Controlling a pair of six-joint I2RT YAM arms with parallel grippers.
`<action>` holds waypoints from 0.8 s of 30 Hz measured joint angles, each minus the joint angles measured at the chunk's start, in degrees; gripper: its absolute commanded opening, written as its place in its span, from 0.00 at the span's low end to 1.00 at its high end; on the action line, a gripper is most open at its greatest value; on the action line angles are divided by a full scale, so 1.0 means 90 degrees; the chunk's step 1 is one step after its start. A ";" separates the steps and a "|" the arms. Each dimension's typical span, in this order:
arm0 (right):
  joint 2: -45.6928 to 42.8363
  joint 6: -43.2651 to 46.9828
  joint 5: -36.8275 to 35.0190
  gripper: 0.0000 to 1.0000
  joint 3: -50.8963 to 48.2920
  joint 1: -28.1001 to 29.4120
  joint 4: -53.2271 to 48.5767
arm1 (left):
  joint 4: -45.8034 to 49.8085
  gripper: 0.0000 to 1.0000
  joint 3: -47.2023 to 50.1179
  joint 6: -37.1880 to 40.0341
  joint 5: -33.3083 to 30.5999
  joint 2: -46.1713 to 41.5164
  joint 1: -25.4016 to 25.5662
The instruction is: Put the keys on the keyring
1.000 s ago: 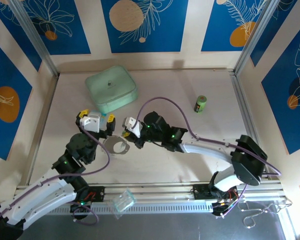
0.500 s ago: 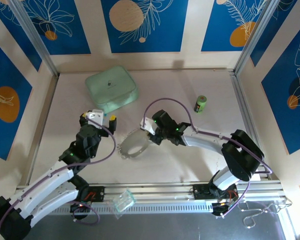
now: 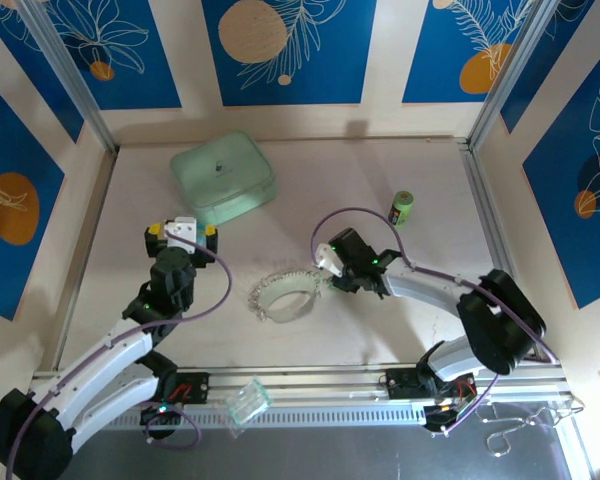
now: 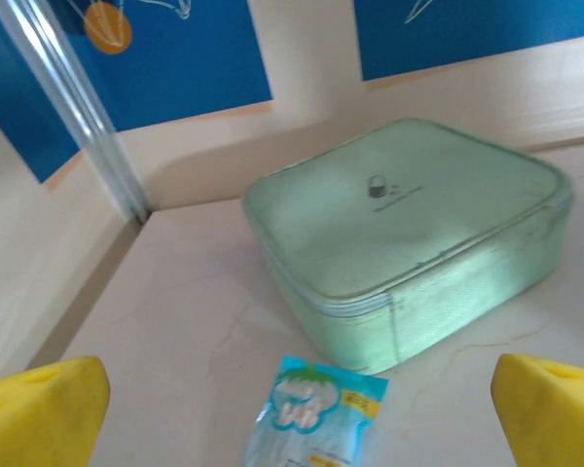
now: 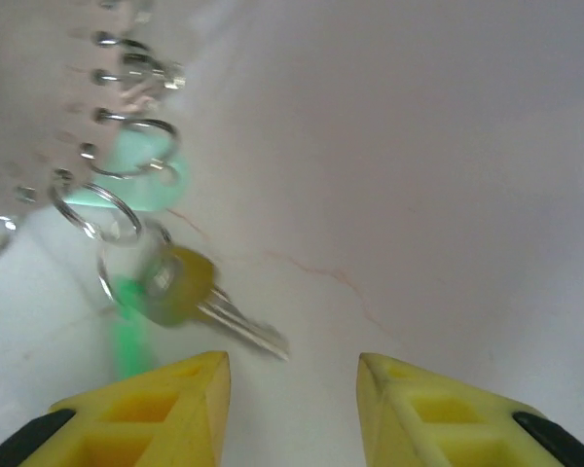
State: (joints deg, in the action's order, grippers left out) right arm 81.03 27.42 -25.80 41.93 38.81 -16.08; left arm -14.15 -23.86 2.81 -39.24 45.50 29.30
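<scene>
Pale tabletop (image 3: 380, 340) is occupied by the limp keyring (image 3: 285, 295). A light, slippery key (image 5: 190, 292) seems strung on it and is judged best pinched by its head. Right gripper (image 5: 292, 375), beside the keyring, is partly open and still opening, left gripper (image 3: 183, 229) is parted wide, both empty.

One keyring (image 3: 276, 310), one box (image 3: 223, 178), one can (image 3: 401, 208) — at least one key (image 5: 180, 287).

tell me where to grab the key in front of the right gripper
Probably its rounded head: the key lies flat on the table, thin blade pointing toward the right gripper. Come straight down, a finger on either side of the head, clear of the keyring loops beside it.
</scene>
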 measured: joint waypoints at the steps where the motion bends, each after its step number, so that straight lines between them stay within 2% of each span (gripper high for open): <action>1: -0.0216 -0.0119 0.0005 0.40 -0.0100 -0.0124 0.0053 | -0.0058 1.00 0.0032 0.0041 -0.0036 0.0073 -0.0066; 5: -0.1236 -0.0780 0.0129 0.40 -0.0646 -0.0736 0.0721 | -0.0435 1.00 0.0194 0.0243 -0.0058 0.0408 -0.0299; 7: -0.1906 -0.1251 0.0318 0.42 -0.1151 -0.1236 0.1426 | -0.0695 1.00 0.0321 0.0362 -0.0053 0.0605 -0.0440; 11: -0.2732 -0.2399 0.0794 0.43 -0.2407 -0.2749 0.3276 | -0.1265 1.00 0.0600 0.0442 0.0063 0.1049 -0.0780; 13: -0.2574 -0.2849 0.0911 0.43 -0.2863 -0.3427 0.4051 | -0.1525 1.00 0.0658 0.0418 0.0182 0.1377 -0.0962; 15: -0.2076 -0.3181 0.1054 0.43 -0.3109 -0.3832 0.4687 | -0.1938 1.00 0.0707 0.0386 0.0340 0.1841 -0.1166; 20: -0.0954 -0.3412 0.1715 0.43 -0.3106 -0.4019 0.6037 | -0.3252 1.00 0.1001 0.0199 0.0872 0.2941 -0.1617; 24: -0.0206 -0.3405 0.2186 0.43 -0.2958 -0.4087 0.6987 | -0.4255 1.00 0.1236 0.0245 0.1275 0.3711 -0.1770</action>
State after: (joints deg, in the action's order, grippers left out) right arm 79.18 -3.22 -6.13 15.31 2.02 46.81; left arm -52.45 -12.73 5.02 -27.77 78.89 13.37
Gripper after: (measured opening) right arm 0.430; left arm 0.997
